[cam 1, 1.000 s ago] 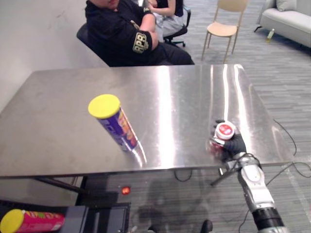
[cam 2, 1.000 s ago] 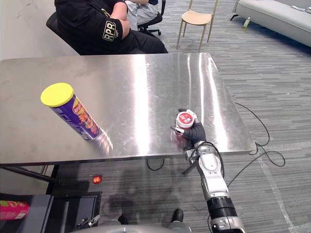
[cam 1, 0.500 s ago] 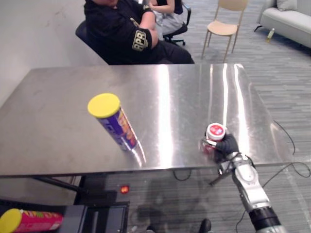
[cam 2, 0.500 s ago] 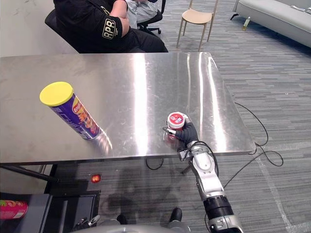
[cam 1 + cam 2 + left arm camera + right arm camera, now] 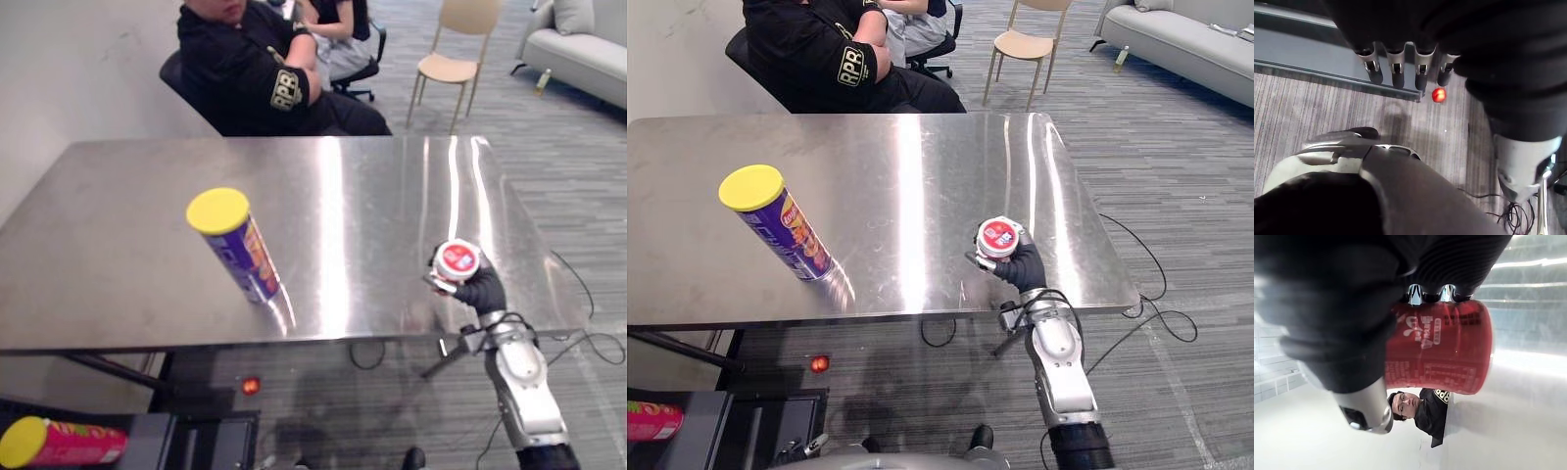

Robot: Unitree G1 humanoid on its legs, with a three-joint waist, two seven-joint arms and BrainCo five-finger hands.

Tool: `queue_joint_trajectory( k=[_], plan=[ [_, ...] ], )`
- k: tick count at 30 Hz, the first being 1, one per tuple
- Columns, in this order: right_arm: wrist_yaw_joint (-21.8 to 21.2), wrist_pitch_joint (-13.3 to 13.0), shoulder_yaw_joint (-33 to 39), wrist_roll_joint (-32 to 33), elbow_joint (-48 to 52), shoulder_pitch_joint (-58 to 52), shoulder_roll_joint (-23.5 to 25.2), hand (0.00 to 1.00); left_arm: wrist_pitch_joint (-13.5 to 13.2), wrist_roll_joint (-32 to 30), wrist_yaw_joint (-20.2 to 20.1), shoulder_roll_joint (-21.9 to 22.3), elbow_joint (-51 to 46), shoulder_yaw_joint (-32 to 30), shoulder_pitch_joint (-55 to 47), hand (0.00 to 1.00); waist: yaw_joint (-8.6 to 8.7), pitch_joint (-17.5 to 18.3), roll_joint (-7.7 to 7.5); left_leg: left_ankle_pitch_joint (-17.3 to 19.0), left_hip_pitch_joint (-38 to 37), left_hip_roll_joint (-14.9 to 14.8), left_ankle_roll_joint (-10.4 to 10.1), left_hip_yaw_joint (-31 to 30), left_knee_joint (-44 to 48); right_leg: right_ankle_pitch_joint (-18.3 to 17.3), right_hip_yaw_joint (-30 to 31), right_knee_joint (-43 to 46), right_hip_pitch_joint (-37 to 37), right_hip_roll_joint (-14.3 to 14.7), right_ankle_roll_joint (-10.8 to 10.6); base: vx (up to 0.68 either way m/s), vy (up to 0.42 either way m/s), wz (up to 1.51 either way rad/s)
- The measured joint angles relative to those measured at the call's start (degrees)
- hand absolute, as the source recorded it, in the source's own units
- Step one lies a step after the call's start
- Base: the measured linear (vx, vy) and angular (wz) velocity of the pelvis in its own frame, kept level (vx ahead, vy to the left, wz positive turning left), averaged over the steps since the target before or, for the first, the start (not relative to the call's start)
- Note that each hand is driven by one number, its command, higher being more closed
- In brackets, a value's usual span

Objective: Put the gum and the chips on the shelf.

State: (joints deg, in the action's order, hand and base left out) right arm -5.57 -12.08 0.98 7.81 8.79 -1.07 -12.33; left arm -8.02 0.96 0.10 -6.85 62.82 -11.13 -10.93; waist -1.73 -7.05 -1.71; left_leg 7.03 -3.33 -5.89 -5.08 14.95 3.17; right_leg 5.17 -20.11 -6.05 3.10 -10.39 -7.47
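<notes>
Gum tub (image 5: 457, 260): clamped in right hand (image 5: 477, 289), table's (image 5: 118, 245) four o'clock. Step, apparently: gum pickup; next calls for carrying to shelf.

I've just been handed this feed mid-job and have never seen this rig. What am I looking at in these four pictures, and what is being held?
It is a humanoid robot with two arms, each ending in a robot hand. The two wide pictures come from the two eyes of a camera on its head, looking down at a shiny steel table; both show the same scene. The other two come from a camera on each wrist.

A purple chips can with a yellow lid stands on the table. The right robot hand is curled round a red gum tub with a white lid, near the table's front edge. The left robot hand hangs open over the floor, holding nothing.

A person in black sits behind the table. A pink can with a yellow lid lies low at the left.
</notes>
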Motion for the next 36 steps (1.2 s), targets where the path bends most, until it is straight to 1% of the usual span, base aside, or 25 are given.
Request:
queue_joint_trajectory(
  k=[4,6,9,12,13,15,16,17,18,19,20,21,22,23,24,25,26,27,28,30,31,32,33,35,36],
  plan=[
    [0.35,-0.02,2.71,0.04,0.53,-1.53,0.10,1.00,0.05,0.05,-0.01,0.20,0.00,-0.57,-0.03,0.00,-0.04,0.02,0.03,0.00,-0.38,-0.03,0.01,-0.03,0.37,0.00,0.10,0.06,0.48,-0.04,0.00,0.00,0.000,0.00],
    [0.83,-0.03,3.86,0.06,0.53,-1.36,0.79,1.00,0.58,0.50,0.00,0.35,-0.02,-1.05,0.13,0.00,-0.07,-0.28,0.25,0.24,1.51,-0.47,0.18,-0.66,3.86,-0.26,0.24,2.25,-0.74,-0.46,0.22,-0.03,0.003,-0.01],
    [1.41,-0.02,4.54,0.88,0.53,-1.16,1.66,1.00,1.18,3.20,-0.09,1.11,0.13,-1.53,0.38,0.00,-0.07,-1.56,1.63,2.90,5.09,-1.86,0.40,-3.25,11.56,-5.11,0.02,11.69,-4.03,-1.63,0.43,-0.12,0.021,0.11],
    [1.40,0.03,1.69,1.26,-0.35,0.93,1.67,1.00,1.37,5.95,-0.39,1.91,0.65,-2.36,0.42,0.00,-0.43,-2.40,2.64,4.52,6.92,-2.90,0.25,-5.91,12.89,-7.07,-2.41,14.31,-4.42,-1.43,1.06,-0.16,-0.016,0.34],
    [1.43,0.03,0.70,1.30,-0.58,1.74,1.68,1.00,1.47,6.85,-0.42,2.12,0.63,-2.47,0.42,0.00,-0.58,-2.49,2.80,4.09,7.67,-2.89,0.18,-6.75,12.83,-7.07,-3.30,14.26,-4.57,-1.37,1.07,-0.18,-0.071,0.68],
    [1.45,-0.04,-1.33,2.34,-0.70,4.17,1.64,1.00,1.55,7.97,-0.56,2.26,0.36,-2.61,0.72,0.00,-0.57,-2.54,3.09,-0.48,10.44,-1.69,-0.73,-13.07,8.45,-7.19,-9.31,13.83,-4.73,-1.69,1.34,-0.16,-0.105,1.28],
    [1.43,-0.06,-1.42,2.35,-0.70,4.72,1.61,1.00,1.56,7.95,-0.64,2.25,0.37,-2.60,0.86,0.00,-0.66,-2.59,3.17,-1.62,10.47,-1.60,-0.71,-14.39,6.56,-7.39,-11.16,13.88,-4.74,-1.79,1.67,-0.13,-0.165,1.47],
    [1.51,-0.06,-1.32,2.37,-0.75,5.88,1.50,1.00,1.68,7.95,-0.79,2.28,0.14,-2.64,0.93,0.00,-1.59,-2.63,3.31,-3.48,10.32,-2.43,-0.86,-14.55,2.54,-7.76,-14.23,14.24,-4.78,-1.39,2.70,-0.10,-0.196,1.25],
    [1.77,-0.07,-1.30,2.38,-0.72,6.41,1.59,1.00,2.02,7.96,-0.85,2.22,0.10,-2.69,0.57,0.00,-2.85,-2.67,3.63,-2.59,10.14,-4.15,0.67,-11.26,-1.19,-6.99,-16.72,12.91,-4.52,-0.69,3.83,-0.09,-0.203,1.36],
    [1.85,-0.10,-0.75,2.33,-0.73,6.87,1.64,1.00,2.02,7.97,-0.84,2.00,0.53,-3.67,0.69,0.00,-2.99,-2.54,3.07,-2.14,10.80,-5.10,4.94,-6.12,-1.34,-6.06,-20.32,10.38,-3.60,-0.56,4.66,-0.06,-0.140,1.23],
    [2.04,-0.13,0.18,2.31,-0.76,7.37,1.60,1.00,2.09,7.98,-0.77,2.21,0.84,-4.70,1.03,0.00,-2.92,-2.58,3.13,-2.23,12.76,-6.27,6.83,-2.48,1.72,-6.10,-22.68,9.92,-3.40,-0.91,4.87,-0.06,-0.097,1.37],
    [3.07,-0.10,2.52,2.23,-1.22,8.17,1.45,1.00,2.34,7.96,-0.80,3.29,1.01,-5.29,0.96,0.00,-3.00,-2.60,3.41,-3.73,15.55,-8.37,9.31,4.15,10.78,-6.84,-25.85,11.66,-3.95,-2.37,5.89,-0.06,-0.085,1.44],
    [4.18,-0.09,5.14,2.19,-1.17,8.16,1.35,1.00,2.46,7.97,-1.03,4.00,0.99,-6.51,-0.36,0.00,-2.87,-2.55,3.52,-5.50,14.37,-9.40,10.51,9.16,17.74,-7.07,-28.88,12.95,-3.42,-3.47,6.24,-0.04,-0.062,1.18],
    [4.28,-0.10,5.59,2.19,-1.13,8.13,1.27,1.00,2.53,7.96,-1.08,4.22,0.99,-6.75,-0.67,0.00,-2.91,-2.40,3.81,-5.99,13.86,-9.60,10.27,9.98,18.35,-7.07,-29.49,13.21,-3.28,-3.56,6.24,-0.02,-0.012,1.25],
    [4.96,-0.24,7.68,2.19,-0.79,7.84,0.75,1.00,2.89,7.96,-1.12,4.83,0.86,-7.22,-1.01,0.00,-2.09,-1.62,5.65,-8.26,13.48,-8.28,8.08,11.18,15.09,-7.39,-32.55,14.12,-2.76,-3.75,6.09,-0.09,0.043,1.41],
    [5.36,-0.25,10.14,2.13,-0.71,7.55,0.83,1.00,2.96,7.88,-1.24,4.61,-0.15,-7.39,-1.06,0.00,-1.10,-1.39,4.73,-12.32,12.98,-5.13,7.73,9.90,7.34,-7.85,-33.66,12.31,-2.77,-4.27,6.66,-0.13,0.072,1.58],
    [5.31,-0.28,11.04,2.10,-0.56,7.12,1.16,1.00,2.94,7.84,-1.42,4.44,-0.18,-8.17,-0.90,0.00,-0.75,-0.97,3.88,-13.77,11.43,-3.64,7.32,9.13,2.92,-7.50,-35.33,9.98,-2.64,-4.70,6.08,-0.17,0.071,1.30],
    [5.14,-0.26,12.12,1.35,-0.65,6.82,1.25,1.00,3.44,7.77,-1.59,4.40,0.58,-10.20,-0.19,0.00,-0.79,-1.11,4.03,-7.47,11.14,-5.71,7.71,11.68,9.27,-6.60,-38.24,10.38,-2.25,-4.65,5.67,-0.12,0.066,1.05],
    [5.25,-0.23,12.49,1.07,-0.49,5.28,1.68,1.00,3.61,7.65,-1.79,4.71,0.69,-10.85,-0.78,0.00,-0.34,-1.38,3.66,-4.54,9.52,-7.98,5.74,13.95,13.33,-6.62,-40.40,11.49,-1.53,-4.95,5.70,-0.10,0.078,1.00],
    [5.36,-0.18,15.03,0.97,-0.07,2.98,1.63,1.00,3.65,7.44,-2.38,5.35,0.93,-11.94,-0.82,0.00,0.10,-0.72,4.76,-3.31,7.41,-9.24,3.91,16.43,11.76,-6.50,-44.21,12.41,-0.83,-5.39,5.55,-0.14,0.231,1.03],
    [5.75,0.04,16.96,0.90,0.02,2.22,2.02,1.00,3.62,7.17,-2.60,5.11,0.84,-12.58,-0.79,0.00,0.06,-0.07,5.42,-2.65,8.38,-8.85,3.95,19.28,10.73,-5.80,-46.17,12.41,-0.74,-5.83,5.22,-0.19,0.305,1.03],
    [5.93,0.06,17.34,0.87,0.29,1.85,2.12,1.00,3.61,7.09,-2.60,4.93,0.84,-13.07,-0.79,0.00,0.31,0.04,5.31,-2.39,9.08,-8.46,3.67,20.09,9.76,-5.53,-47.48,12.30,-0.77,-6.01,5.05,-0.20,0.308,0.96],
    [6.26,0.00,18.33,0.33,1.20,1.08,2.24,1.00,3.58,6.78,-2.55,4.54,0.85,-14.10,-0.71,0.00,0.88,0.10,5.42,-0.23,9.22,-7.62,2.18,21.02,6.27,-5.07,-49.79,12.21,-0.84,-5.93,4.58,-0.15,0.233,0.81],
    [6.53,0.28,18.59,-0.76,1.51,0.44,3.77,1.00,3.73,6.72,-2.33,3.44,1.01,-14.72,-0.93,0.00,0.96,0.19,3.62,-1.36,8.86,-6.59,2.54,24.67,4.39,-2.90,-51.49,11.03,-0.84,-7.01,4.44,-0.13,0.275,0.75],
    [6.58,0.27,18.52,-1.26,1.66,0.56,3.85,1.00,3.79,6.71,-2.14,3.47,1.03,-14.65,-1.29,0.00,0.94,0.25,3.32,-2.34,9.07,-5.47,3.34,25.03,3.60,-1.57,-52.22,11.07,-0.91,-7.75,4.62,-0.11,0.324,0.49]
  ],
)
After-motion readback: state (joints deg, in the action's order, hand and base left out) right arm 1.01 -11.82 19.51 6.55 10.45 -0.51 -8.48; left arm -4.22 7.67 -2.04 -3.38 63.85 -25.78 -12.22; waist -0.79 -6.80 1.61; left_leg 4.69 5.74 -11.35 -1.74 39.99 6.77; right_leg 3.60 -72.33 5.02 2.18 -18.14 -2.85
